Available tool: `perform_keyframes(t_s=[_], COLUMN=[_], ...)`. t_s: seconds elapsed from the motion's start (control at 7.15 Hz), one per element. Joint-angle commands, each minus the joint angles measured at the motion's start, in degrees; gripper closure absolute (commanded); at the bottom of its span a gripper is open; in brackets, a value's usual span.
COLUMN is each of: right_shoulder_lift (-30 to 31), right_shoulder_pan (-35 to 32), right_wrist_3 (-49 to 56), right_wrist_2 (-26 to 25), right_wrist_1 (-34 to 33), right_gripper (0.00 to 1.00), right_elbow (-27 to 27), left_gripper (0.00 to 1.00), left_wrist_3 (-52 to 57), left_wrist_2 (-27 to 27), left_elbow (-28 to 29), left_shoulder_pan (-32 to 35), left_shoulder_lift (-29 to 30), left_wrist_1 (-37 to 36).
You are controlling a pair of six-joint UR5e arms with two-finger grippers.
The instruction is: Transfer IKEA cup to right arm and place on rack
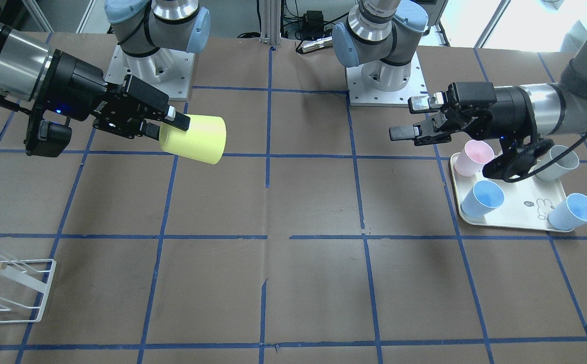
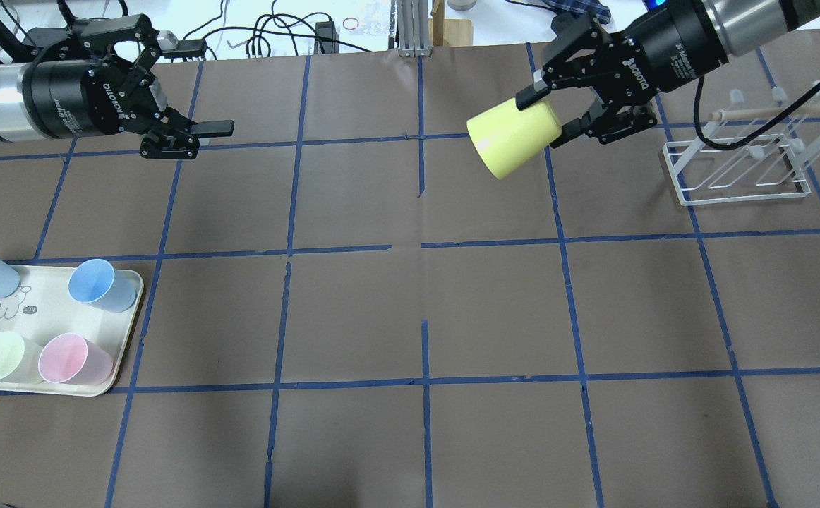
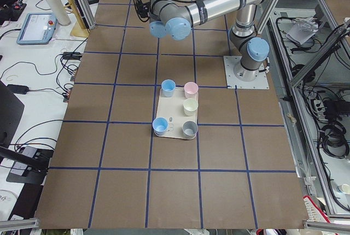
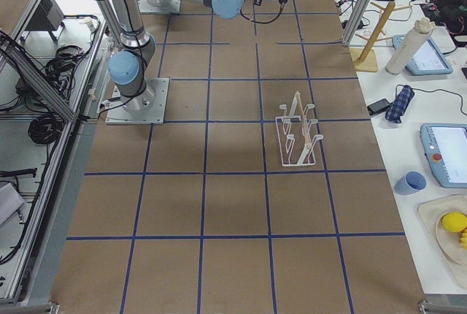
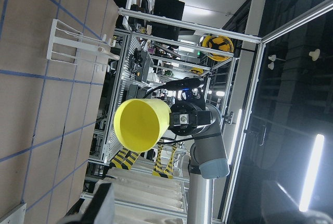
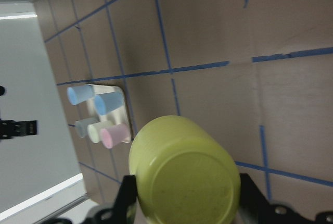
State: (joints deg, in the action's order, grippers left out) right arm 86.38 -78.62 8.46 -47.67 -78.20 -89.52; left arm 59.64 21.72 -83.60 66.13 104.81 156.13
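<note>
The bright yellow IKEA cup (image 2: 512,140) is held on its side above the table in my right gripper (image 2: 547,116), which is shut on the cup's base end. Its mouth points toward the table's middle. In the front view the cup (image 1: 195,139) and right gripper (image 1: 169,126) are at the left. My left gripper (image 2: 205,88) is open and empty, a wide gap away from the cup; in the front view it (image 1: 407,119) is at the right. The white wire rack (image 2: 742,159) stands on the table just beyond the right gripper. The right wrist view shows the cup's bottom (image 6: 182,177) between the fingers.
A cream rabbit tray (image 2: 50,307) at the near left holds two blue cups (image 2: 99,284), a pale cream cup (image 2: 1,356), a pink cup (image 2: 71,358) and a grey cup. The brown table has a blue tape grid. Cables and a post stand at the far edge.
</note>
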Motion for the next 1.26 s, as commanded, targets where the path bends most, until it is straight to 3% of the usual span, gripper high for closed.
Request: perform_keyframes(t_s=[0.0,0.28,0.42,0.56,0.84,0.98,1.12], right_shoulder_lift=[0.1,-0.2,-0.2,-0.4,-1.9,-4.8,-6.2], right_shoulder_pan=[0.1,0.7,2.1,4.0,6.0,7.0,7.8], right_wrist_3=[1.0,2.2,3.5,3.4,3.1,2.9,2.7], right_wrist_2=[-21.1,-37.0,-42.6,-49.3,-53.3,-53.4,-53.5], right_wrist_1=[-5.6,-13.1,-17.6,-21.6,-32.7,-37.8,-38.7], right_gripper=[0.45,0.54,0.59,0.7,0.71,0.71,0.7], right_elbow=[0.2,-0.1,-0.3,-0.7,-0.9,-1.0,-1.2], left_gripper=[0.0,0.0,0.0,0.0,0.02,0.02,0.01], left_wrist_3=[-18.3,-27.3,-33.2,-37.8,-42.7,-45.4,-51.1], left_wrist_2=[4.0,4.2,7.0,14.0,24.5,34.2,43.9], left_elbow=[0.3,0.1,-0.1,0.8,1.0,1.0,1.0], left_shoulder_pan=[0.4,4.2,6.0,6.7,7.3,7.9,9.9], left_shoulder_lift=[3.4,4.8,4.0,3.0,0.1,-2.0,-4.2], left_wrist_1=[-17.1,-28.5,-32.9,-35.7,-38.6,-41.6,-46.8])
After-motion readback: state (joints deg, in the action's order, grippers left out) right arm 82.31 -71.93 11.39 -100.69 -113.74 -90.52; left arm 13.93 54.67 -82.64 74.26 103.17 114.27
